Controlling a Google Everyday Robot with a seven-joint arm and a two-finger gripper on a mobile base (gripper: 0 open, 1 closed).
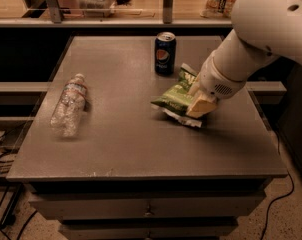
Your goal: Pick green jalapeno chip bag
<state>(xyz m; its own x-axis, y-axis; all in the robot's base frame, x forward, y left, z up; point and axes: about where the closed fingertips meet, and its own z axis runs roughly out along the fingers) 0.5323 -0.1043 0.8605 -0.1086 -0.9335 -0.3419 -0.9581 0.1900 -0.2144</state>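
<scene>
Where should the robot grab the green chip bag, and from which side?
Probably best to grab the green chip bag by its right edge, coming down from the right. The bag is soft and crinkly, so its foil should pinch easily there. The Pepsi can stands just behind the bag, so that side is crowded. The gripper is at that right edge.

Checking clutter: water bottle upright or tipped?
Tipped: the water bottle lies on its side on the table, apart from the gripper, which is at the green jalapeno chip bag.

End effector (200, 104) was down on the green jalapeno chip bag (175, 95) on the tabletop (131, 134), 1 Pepsi can (165, 53) just behind, water bottle (68, 106) lying well apart.
</scene>
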